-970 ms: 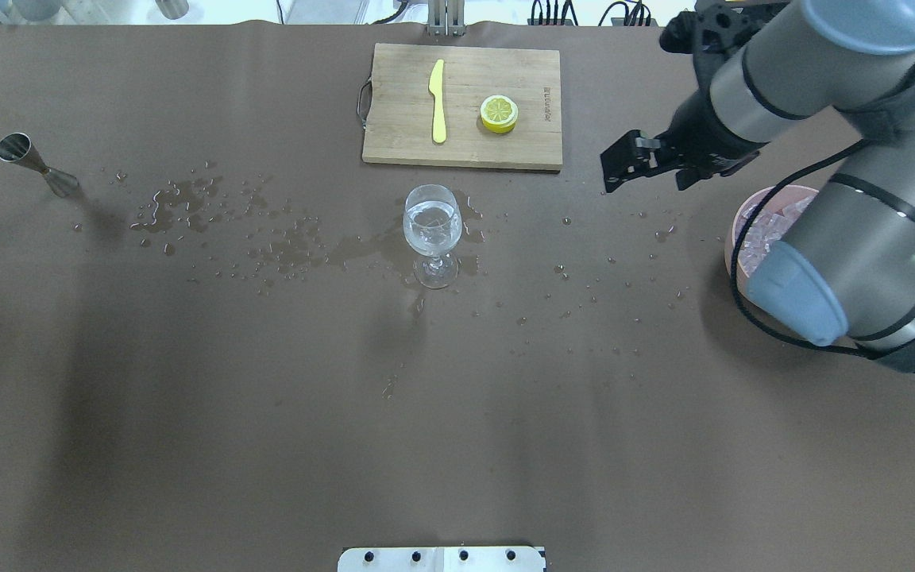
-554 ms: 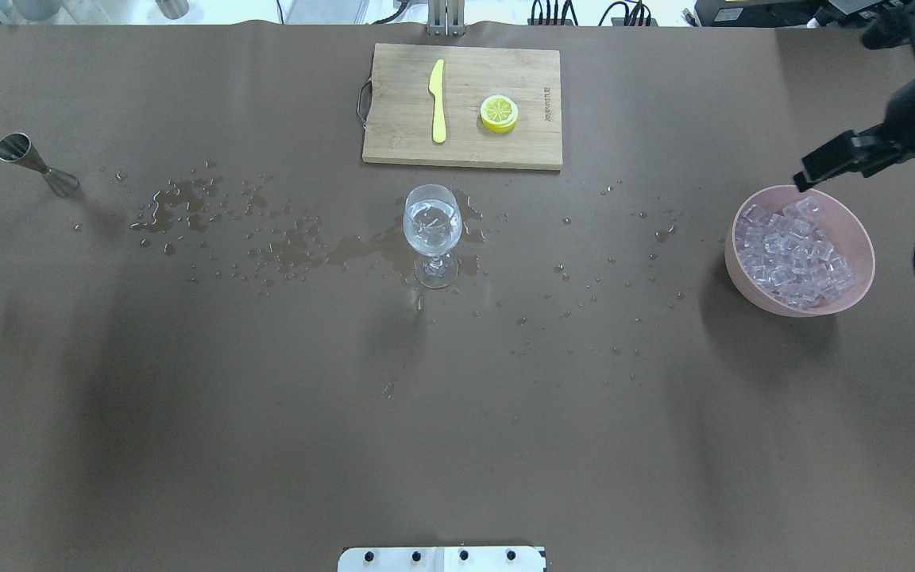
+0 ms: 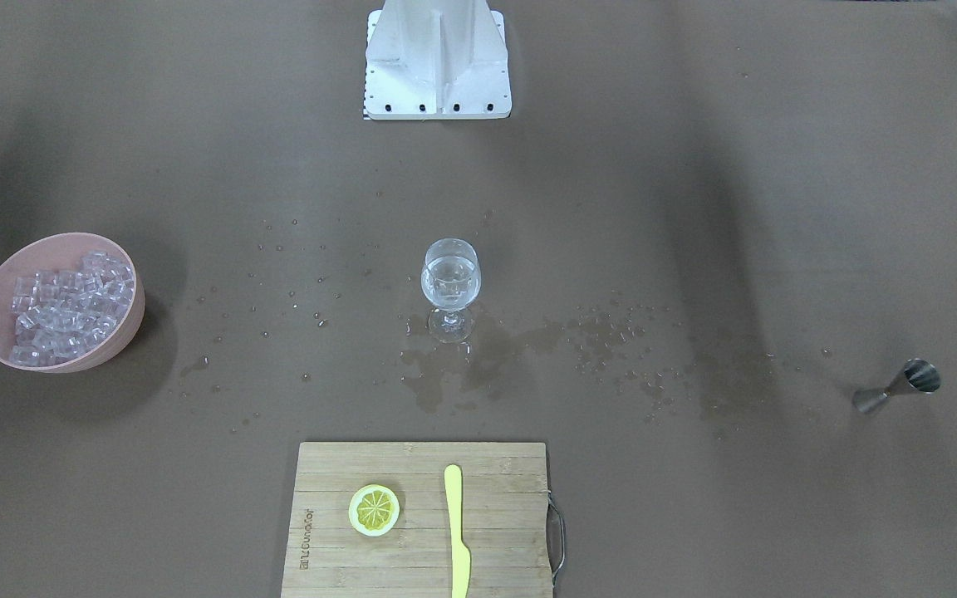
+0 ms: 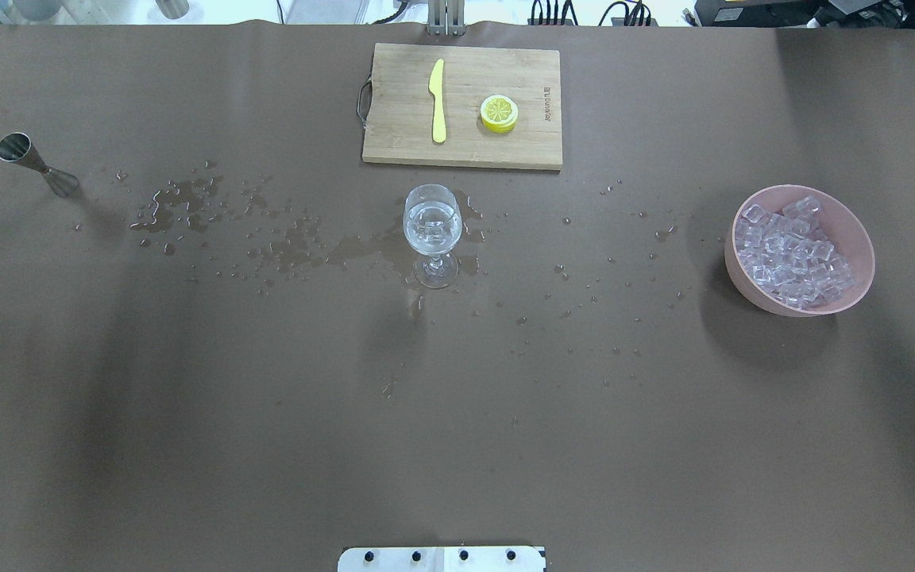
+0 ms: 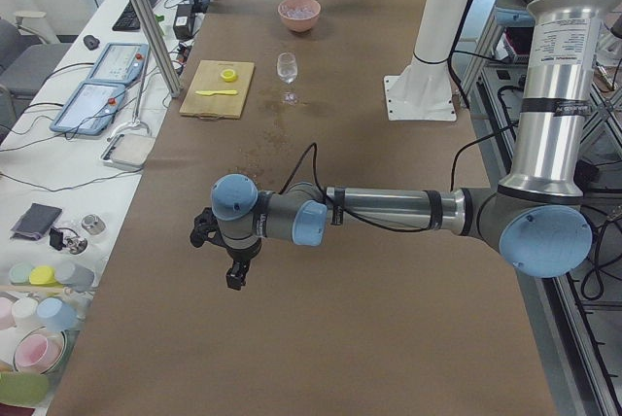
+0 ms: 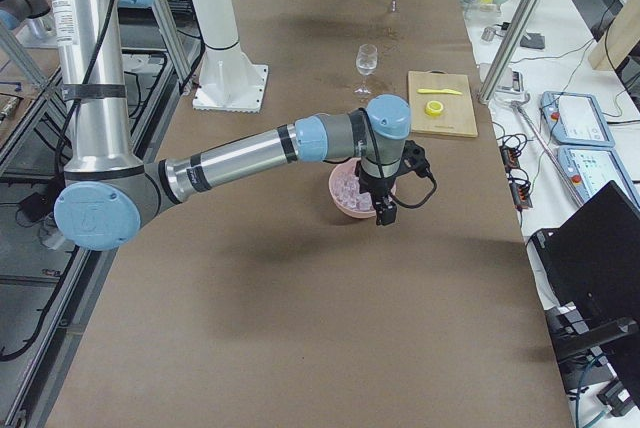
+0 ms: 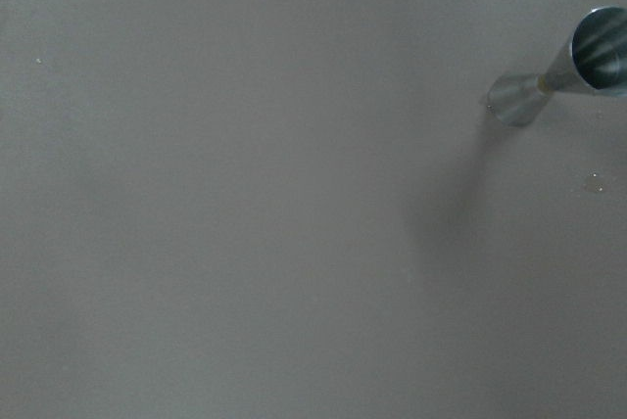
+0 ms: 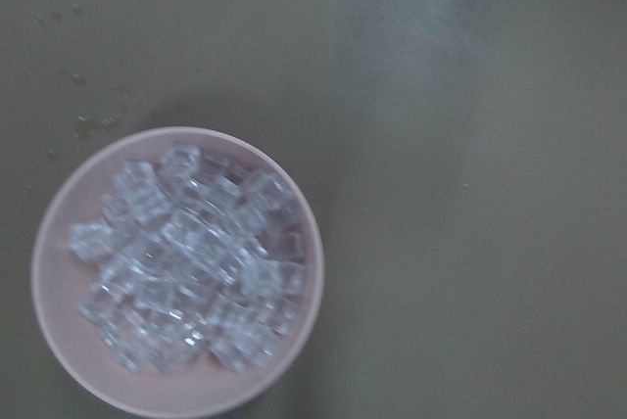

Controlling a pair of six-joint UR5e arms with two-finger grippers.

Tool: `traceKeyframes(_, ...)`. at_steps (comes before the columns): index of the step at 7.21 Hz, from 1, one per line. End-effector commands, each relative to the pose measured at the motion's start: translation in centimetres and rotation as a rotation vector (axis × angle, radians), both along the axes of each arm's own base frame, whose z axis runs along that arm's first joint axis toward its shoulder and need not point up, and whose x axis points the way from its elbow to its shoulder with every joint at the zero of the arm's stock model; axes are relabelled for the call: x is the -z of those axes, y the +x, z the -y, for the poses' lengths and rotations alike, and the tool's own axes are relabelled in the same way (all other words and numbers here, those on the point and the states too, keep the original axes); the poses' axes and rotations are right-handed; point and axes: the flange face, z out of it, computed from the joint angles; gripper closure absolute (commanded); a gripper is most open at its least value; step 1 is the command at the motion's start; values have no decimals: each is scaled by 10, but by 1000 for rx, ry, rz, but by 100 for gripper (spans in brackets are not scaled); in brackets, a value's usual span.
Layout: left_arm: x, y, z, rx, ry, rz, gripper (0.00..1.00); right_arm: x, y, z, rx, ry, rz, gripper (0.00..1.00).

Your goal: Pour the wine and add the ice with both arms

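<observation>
A stemmed wine glass (image 4: 431,230) stands mid-table with clear wine (image 4: 430,224) in its bowl; it also shows in the front view (image 3: 449,286). Ice cubes (image 4: 793,253) fill a pink bowl (image 4: 853,226) at the right, also in the right wrist view (image 8: 186,262). Both arms are outside the overhead view. My left gripper (image 5: 233,275) hangs over the table's left end, far from the glass. My right gripper (image 6: 386,216) hangs at the bowl's outer side. I cannot tell whether either is open or shut.
A steel jigger (image 4: 36,163) stands at the far left, also in the left wrist view (image 7: 558,71). A wooden cutting board (image 4: 394,135) behind the glass holds a yellow knife (image 4: 438,99) and a lemon slice (image 4: 499,113). Spilled droplets (image 4: 187,206) spread around the glass.
My right arm has swung right and out of the overhead view, uncovering the pink bowl of ice. The glass, jigger and board have not moved.
</observation>
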Motion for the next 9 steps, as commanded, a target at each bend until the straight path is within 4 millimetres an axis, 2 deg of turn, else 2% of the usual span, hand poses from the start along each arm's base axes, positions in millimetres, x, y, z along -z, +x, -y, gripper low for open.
traceKeyframes(1,-18,-6,-2,64,-83,5,2,-25,11,0,34,-6,-6,0)
traceKeyframes(2,-21,-14,-5,80,-83,32,2,-31,12,0,31,-14,-5,0)
traceKeyframes(3,-76,-20,-63,89,-143,118,2,-35,11,9,30,-21,-4,0)
traceKeyframes(4,-55,-23,-43,137,-64,157,2,-40,11,10,31,-28,0,0)
traceKeyframes(6,-25,-9,-23,109,-144,-8,2,-39,16,10,10,-37,-1,0)
traceKeyframes(9,-3,-10,-25,109,-140,-46,2,-41,16,5,10,-40,4,0)
